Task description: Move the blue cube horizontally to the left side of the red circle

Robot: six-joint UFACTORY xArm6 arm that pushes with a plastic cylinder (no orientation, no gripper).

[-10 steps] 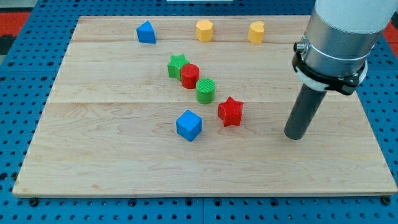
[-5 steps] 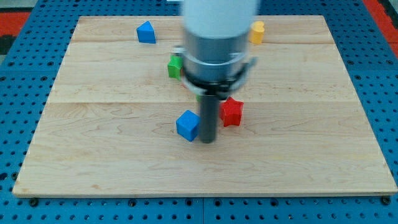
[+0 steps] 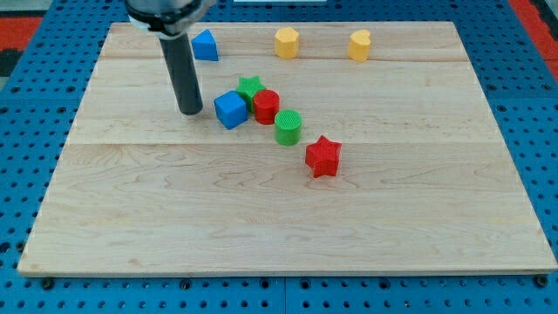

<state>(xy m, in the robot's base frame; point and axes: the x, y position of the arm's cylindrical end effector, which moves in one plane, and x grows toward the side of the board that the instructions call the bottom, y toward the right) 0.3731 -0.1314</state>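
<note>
The blue cube point(image 3: 231, 110) sits on the wooden board, just left of the red circle point(image 3: 267, 106) and touching or nearly touching the green star point(image 3: 250, 88). My tip point(image 3: 190, 111) rests on the board a short way to the left of the blue cube, apart from it. The rod rises from the tip toward the view's top left.
A green cylinder point(image 3: 289, 127) lies right of and below the red circle, and a red star point(image 3: 323, 156) lower right of that. A blue triangular block point(image 3: 205, 45) and two yellow blocks point(image 3: 287, 42) point(image 3: 359, 44) stand near the board's top edge.
The rod swept from the board's right to the left. The blue cube went up and left, from below the green cylinder to beside the red circle. The tip now stands left of it.
</note>
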